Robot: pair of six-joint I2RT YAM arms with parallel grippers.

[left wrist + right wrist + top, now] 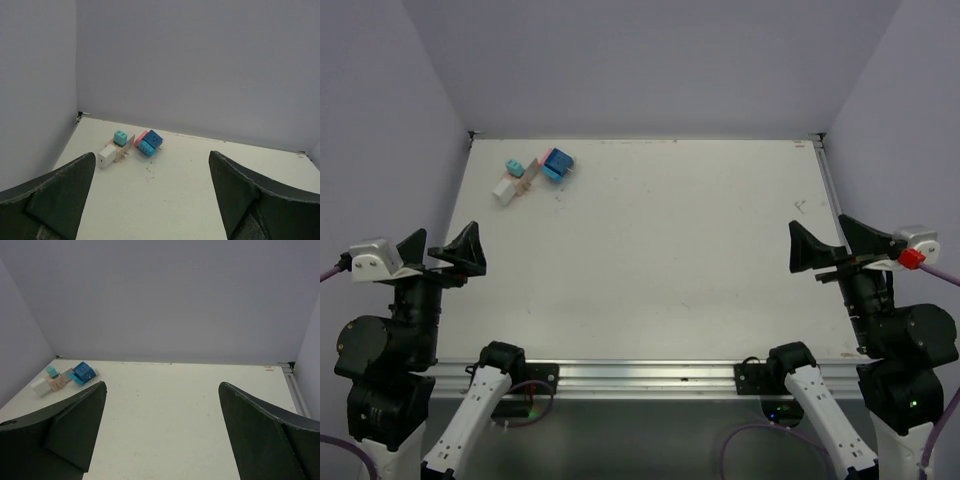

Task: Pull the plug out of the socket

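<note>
Both my grippers are sitting back at the near edge, nothing in either one. The left gripper (442, 250) has its fingers spread wide apart, and the right gripper (835, 250) does too. They're well apart from each other, one at each near corner of the white table (670, 270).

The stuff I care about is way off in the far left corner. There's a beige socket strip (528, 178) lying flat at an angle. A white plug (504, 189) sits at its near left end and a teal plug (514, 165) is on its far left side. Both touch the strip, but I can't tell from here how deep either one is seated. Just to the right of the strip is a blue adapter block (558, 164) with a pink piece (141, 138) against its left side, touching or nearly touching the strip.

Room-wise, that little cluster is near the left wall (420, 120) and not far from the back wall (650, 70). So it's tight on the left and far sides, and open on the right and near sides. The table between me and it is bare white surface with a few small scuffs. There's a metal rail (650, 375) along the near edge and another strip down the right edge (830, 180). My left gripper is the closer one, roughly straight in line with the cluster
</note>
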